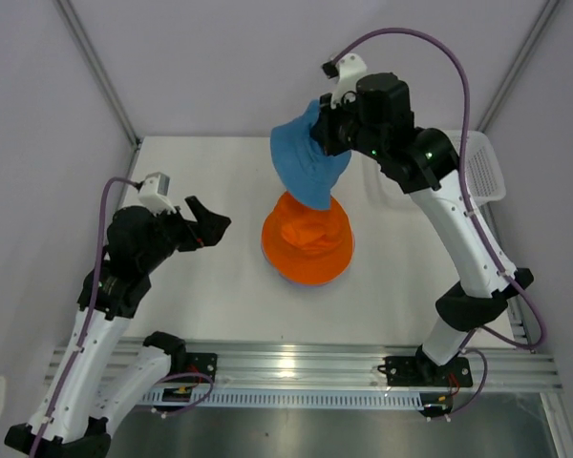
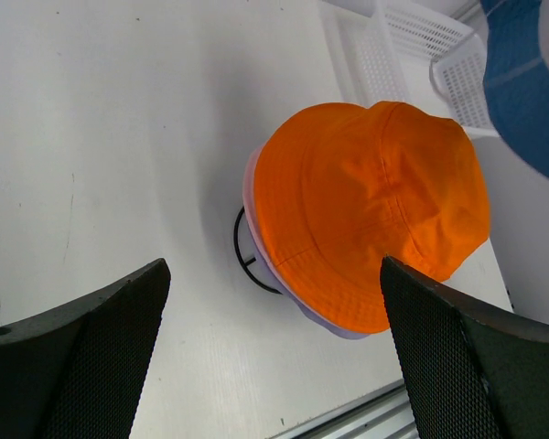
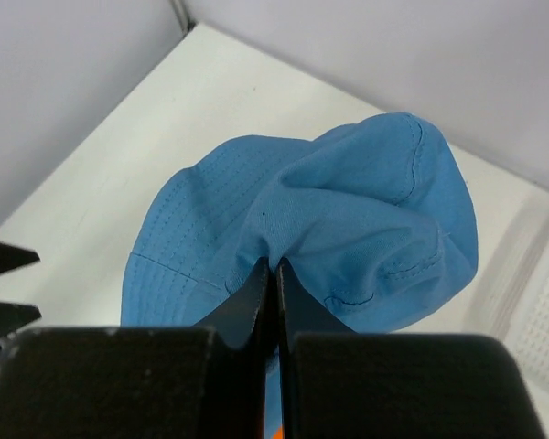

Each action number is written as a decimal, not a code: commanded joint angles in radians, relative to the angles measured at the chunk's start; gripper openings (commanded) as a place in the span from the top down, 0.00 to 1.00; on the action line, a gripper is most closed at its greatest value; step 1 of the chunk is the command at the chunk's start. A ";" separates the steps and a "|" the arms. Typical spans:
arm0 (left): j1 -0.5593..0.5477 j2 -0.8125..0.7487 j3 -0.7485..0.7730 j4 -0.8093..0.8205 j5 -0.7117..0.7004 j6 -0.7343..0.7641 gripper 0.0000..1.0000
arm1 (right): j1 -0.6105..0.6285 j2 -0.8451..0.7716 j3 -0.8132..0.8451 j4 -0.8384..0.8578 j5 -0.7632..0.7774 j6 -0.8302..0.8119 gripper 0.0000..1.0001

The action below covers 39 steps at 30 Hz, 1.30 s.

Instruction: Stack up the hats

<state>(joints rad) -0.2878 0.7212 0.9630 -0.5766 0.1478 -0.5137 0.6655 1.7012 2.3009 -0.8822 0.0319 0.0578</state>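
An orange hat (image 1: 307, 239) (image 2: 375, 201) sits on top of a lavender hat (image 2: 342, 330), of which only the brim edge shows. Both rest on a black wire stand (image 2: 242, 254) at the table's middle. A blue hat (image 1: 306, 164) (image 3: 348, 210) hangs in the air just above and behind the orange one. My right gripper (image 1: 328, 134) (image 3: 275, 267) is shut on a pinch of the blue hat's crown fabric. To the left of the stack, my left gripper (image 1: 208, 226) (image 2: 273, 270) stands open and holds nothing.
A white mesh basket (image 1: 479, 170) (image 2: 398, 50) stands at the back right, beside the right arm. The table (image 1: 201, 181) is white, with a metal rail (image 1: 296, 367) along its near edge and walls close on three sides.
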 commanded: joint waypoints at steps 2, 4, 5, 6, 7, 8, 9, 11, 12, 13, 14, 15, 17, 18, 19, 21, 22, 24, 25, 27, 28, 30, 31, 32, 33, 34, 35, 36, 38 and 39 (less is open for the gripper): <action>0.006 -0.057 0.028 -0.032 -0.042 0.014 0.01 | 0.101 0.026 0.081 -0.116 0.111 -0.047 1.00; 0.007 -0.065 0.022 -0.035 -0.045 0.014 0.01 | 0.175 0.046 0.098 -0.144 0.186 -0.053 1.00; 0.006 -0.069 0.019 -0.037 -0.044 0.012 0.01 | 0.199 0.049 0.101 -0.159 0.218 -0.053 1.00; 0.006 -0.074 0.016 -0.037 -0.042 0.011 0.00 | 0.221 0.052 0.101 -0.167 0.267 -0.093 1.00; 0.007 -0.074 0.013 -0.037 -0.040 0.011 0.01 | 0.250 0.057 0.100 -0.175 0.284 -0.099 1.00; 0.007 -0.075 0.011 -0.037 -0.040 0.007 0.01 | 0.258 0.069 0.101 -0.199 0.292 -0.102 1.00; 0.007 -0.078 0.010 -0.039 -0.037 0.007 0.00 | 0.263 0.075 0.103 -0.213 0.293 -0.099 1.00; 0.006 -0.080 0.006 -0.037 -0.034 0.006 0.00 | 0.266 0.090 0.101 -0.248 0.299 -0.087 1.00; 0.007 -0.086 0.006 -0.037 -0.031 0.003 0.01 | 0.272 0.098 0.101 -0.273 0.293 -0.075 1.00; 0.006 -0.088 0.005 -0.035 -0.033 0.001 0.01 | 0.275 0.098 0.101 -0.273 0.293 -0.070 1.00; 0.006 -0.089 0.002 -0.035 -0.034 0.001 0.00 | 0.279 0.100 0.101 -0.291 0.296 -0.064 1.00; 0.007 -0.091 0.002 -0.037 -0.034 0.000 0.01 | 0.286 0.098 0.101 -0.300 0.299 -0.062 1.00; 0.007 -0.092 -0.003 -0.035 -0.034 -0.002 0.01 | 0.296 0.091 0.091 -0.320 0.298 -0.038 1.00; 0.006 -0.092 -0.006 -0.031 -0.034 -0.003 0.00 | 0.299 0.087 0.083 -0.325 0.299 -0.035 1.00; 0.006 -0.091 -0.006 -0.029 -0.027 -0.009 0.00 | 0.301 0.083 0.056 -0.327 0.301 -0.027 1.00; 0.007 -0.089 -0.020 -0.003 -0.008 -0.019 0.00 | 0.306 0.072 0.028 -0.321 0.286 -0.013 1.00; 0.007 -0.088 -0.023 0.004 0.015 -0.029 0.00 | 0.307 0.068 0.014 -0.310 0.272 -0.006 1.00; 0.006 -0.078 -0.038 0.030 0.036 -0.046 0.01 | 0.316 0.060 -0.023 -0.296 0.250 0.016 1.00; 0.007 -0.077 -0.044 0.041 0.048 -0.064 0.01 | 0.319 0.049 -0.038 -0.276 0.244 0.026 1.00; 0.006 -0.066 -0.067 0.078 0.094 -0.083 0.01 | 0.332 0.037 -0.081 -0.250 0.221 0.051 1.00; 0.006 -0.063 -0.070 0.087 0.108 -0.101 0.01 | 0.333 0.019 -0.102 -0.233 0.224 0.062 1.00; 0.007 -0.060 -0.095 0.116 0.139 -0.123 0.00 | 0.339 -0.001 -0.177 -0.176 0.243 0.077 0.96; 0.006 -0.060 -0.099 0.133 0.153 -0.146 0.00 | 0.341 -0.012 -0.204 -0.155 0.249 0.080 0.96; 0.007 -0.060 -0.125 0.167 0.167 -0.158 0.00 | 0.342 -0.034 -0.228 -0.108 0.246 0.082 0.97; 0.006 -0.063 -0.136 0.188 0.194 -0.172 0.01 | 0.341 -0.044 -0.277 -0.083 0.241 0.086 0.97; 0.007 -0.062 -0.144 0.207 0.206 -0.198 0.00 | 0.341 -0.058 -0.303 -0.019 0.229 0.085 0.98; 0.006 -0.062 -0.173 0.234 0.216 -0.210 0.00 | 0.342 -0.089 -0.331 0.017 0.212 0.083 0.98; 0.006 -0.060 -0.181 0.248 0.228 -0.223 0.00 | 0.342 -0.107 -0.362 0.053 0.206 0.083 0.99; 0.006 -0.055 -0.210 0.286 0.239 -0.256 0.00 | 0.342 -0.161 -0.452 0.165 0.177 0.080 1.00; 0.007 -0.055 -0.217 0.302 0.248 -0.269 0.01 | 0.342 -0.178 -0.481 0.198 0.171 0.080 1.00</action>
<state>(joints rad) -0.2867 0.6628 0.7727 -0.3866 0.3298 -0.7048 1.0042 1.6260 1.8759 -0.8906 0.2348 0.1181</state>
